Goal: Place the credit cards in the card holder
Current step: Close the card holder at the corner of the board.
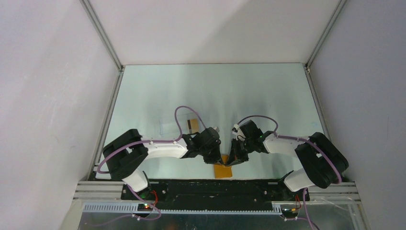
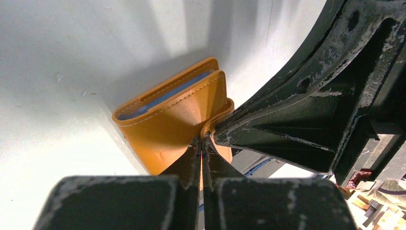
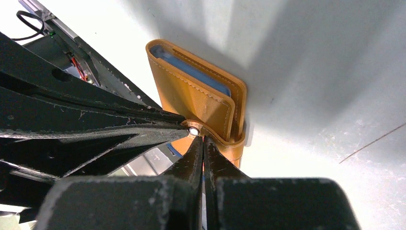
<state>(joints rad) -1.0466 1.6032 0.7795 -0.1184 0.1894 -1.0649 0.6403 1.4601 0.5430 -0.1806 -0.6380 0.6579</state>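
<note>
Judged light and pliable, the folded card holder [image 2: 172,120] at the near edge of the surface [image 1: 215,91] is best held at its tab clasp [image 3: 215,135], where the left jaws and right jaws both clench it.

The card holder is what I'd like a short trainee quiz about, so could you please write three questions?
1. True or false: the card holder lies opened flat.
2. Shut fingertips meet at its tab clasp from: A) the left hand only; B) the right hand only; C) both.
3. Fill in: in the top view, the loose card lies to the card holder's ___ (robot's sides).

Key: 1 false, it is folded with the blue panels inside; 2 C; 3 left.
</note>
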